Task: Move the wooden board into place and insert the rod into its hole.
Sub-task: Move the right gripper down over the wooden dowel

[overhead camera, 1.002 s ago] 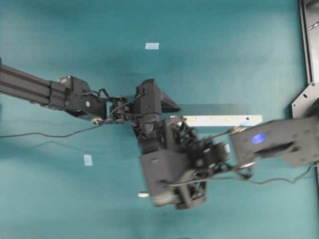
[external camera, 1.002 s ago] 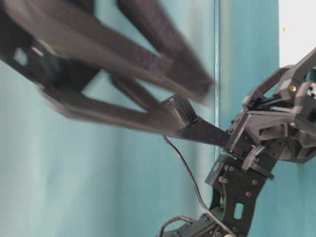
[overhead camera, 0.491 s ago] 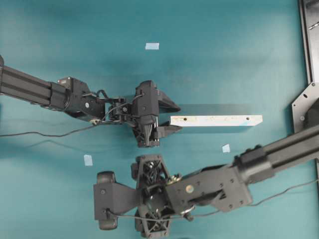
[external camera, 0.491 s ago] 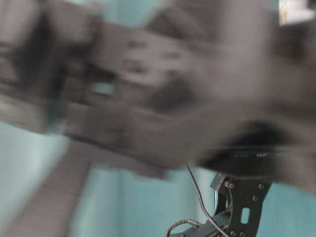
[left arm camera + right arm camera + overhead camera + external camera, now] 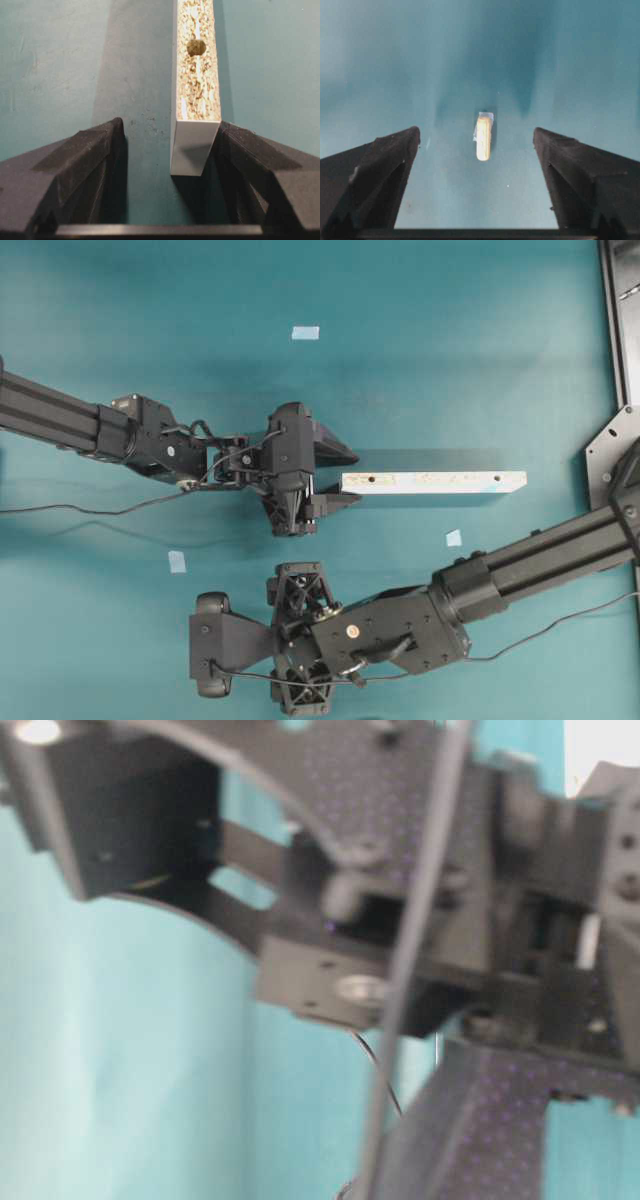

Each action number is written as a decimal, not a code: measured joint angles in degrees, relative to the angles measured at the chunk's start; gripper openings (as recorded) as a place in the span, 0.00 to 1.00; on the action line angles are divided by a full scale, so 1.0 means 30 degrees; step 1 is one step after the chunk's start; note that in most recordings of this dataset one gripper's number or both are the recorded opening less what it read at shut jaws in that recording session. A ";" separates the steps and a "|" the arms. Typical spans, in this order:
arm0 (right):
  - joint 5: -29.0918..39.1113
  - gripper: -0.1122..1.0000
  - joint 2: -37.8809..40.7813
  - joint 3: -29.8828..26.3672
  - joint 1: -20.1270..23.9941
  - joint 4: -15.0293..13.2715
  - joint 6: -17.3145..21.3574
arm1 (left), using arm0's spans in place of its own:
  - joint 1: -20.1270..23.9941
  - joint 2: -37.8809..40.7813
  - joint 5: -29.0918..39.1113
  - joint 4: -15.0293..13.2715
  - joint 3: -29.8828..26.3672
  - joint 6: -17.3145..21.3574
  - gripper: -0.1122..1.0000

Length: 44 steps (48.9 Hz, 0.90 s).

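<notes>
- Teal cloth is covering the whole table (image 5: 450, 370), and a few light-blue tape squares (image 5: 305, 333) are lying scattered on it.
- Over on the left, the left gripper (image 5: 325, 478) is sitting at the near end of the wooden board (image 5: 432, 482), its jaws standing wide apart; in the wrist view one finger (image 5: 250, 165) is lying right against the board's end while the other is staying well clear, so nothing is being clamped yet.
- The board is standing on its long edge, stretching off to the right, with a small dark hole (image 5: 196, 47) showing near the end by the gripper.
- Lower down, the right gripper (image 5: 477, 150) is hanging over the rod (image 5: 484, 136), jaws spread on either side without touching it.
- To my eye, neither step is done: the board is waiting to be gripped and moved, the rod to be picked up and inserted.
</notes>
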 measured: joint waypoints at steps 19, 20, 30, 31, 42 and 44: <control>-0.0967 0.86 0.0000 0.0674 -0.0029 -0.0703 0.0088 | -0.0029 -0.0029 0.0000 0.0000 0.0029 0.0000 0.75; -0.0996 0.85 0.0000 0.0703 -0.0059 -0.0674 0.0059 | -0.0029 -0.0029 0.0000 0.0029 0.0029 0.0029 0.75; -0.1377 0.67 0.0000 0.1055 -0.0117 -0.0703 0.0088 | -0.0029 -0.0029 0.0029 0.0000 0.0059 0.0000 0.75; -0.1465 0.66 0.0000 0.1055 -0.0117 -0.0703 0.0088 | -0.0059 -0.0029 0.0000 0.0000 0.0059 0.0000 0.75; -0.1934 0.65 0.0000 0.1084 -0.0117 -0.0703 0.0088 | -0.0059 -0.0059 0.0000 0.0000 0.0059 0.0000 0.75; -0.1992 0.65 0.0000 0.1084 -0.0117 -0.0703 0.0088 | -0.0059 -0.0059 0.0029 0.0029 0.0059 0.0000 0.75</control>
